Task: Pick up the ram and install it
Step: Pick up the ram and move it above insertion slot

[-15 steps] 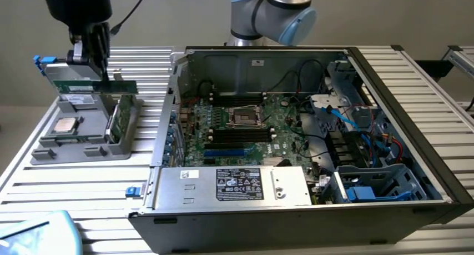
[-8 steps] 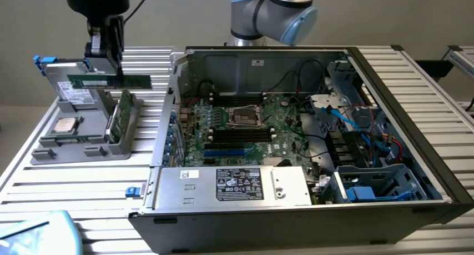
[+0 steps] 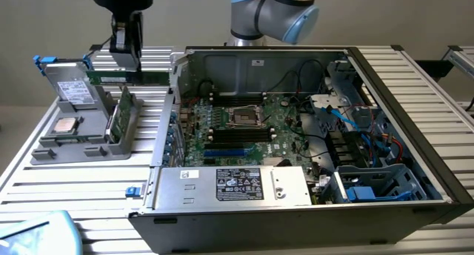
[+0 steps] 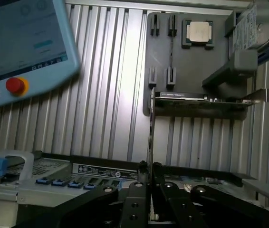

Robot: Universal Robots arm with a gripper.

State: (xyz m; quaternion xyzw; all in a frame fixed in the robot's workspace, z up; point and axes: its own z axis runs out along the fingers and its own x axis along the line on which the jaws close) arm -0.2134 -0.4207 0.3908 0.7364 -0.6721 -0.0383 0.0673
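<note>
In the exterior view the ram (image 3: 152, 78), a long thin green stick, hangs level above the back of the grey parts holder (image 3: 81, 146), at the exterior view's left of the open computer case. My gripper (image 3: 126, 66) is shut on it from above. The wrist view shows the ram (image 4: 151, 137) edge-on as a thin line running out from between my black fingers (image 4: 139, 194), with my gripper (image 4: 149, 176) closed around it. The motherboard's long black slots (image 3: 241, 134) lie inside the case, well off toward the exterior view's right of the ram.
The grey holder carries a square silver processor (image 3: 66, 124), a green card with a metal bracket (image 3: 122, 119) and a drive (image 3: 74, 91). The case wall (image 3: 174, 88) rises between holder and motherboard. A teach pendant (image 4: 25, 42) lies on the slatted table.
</note>
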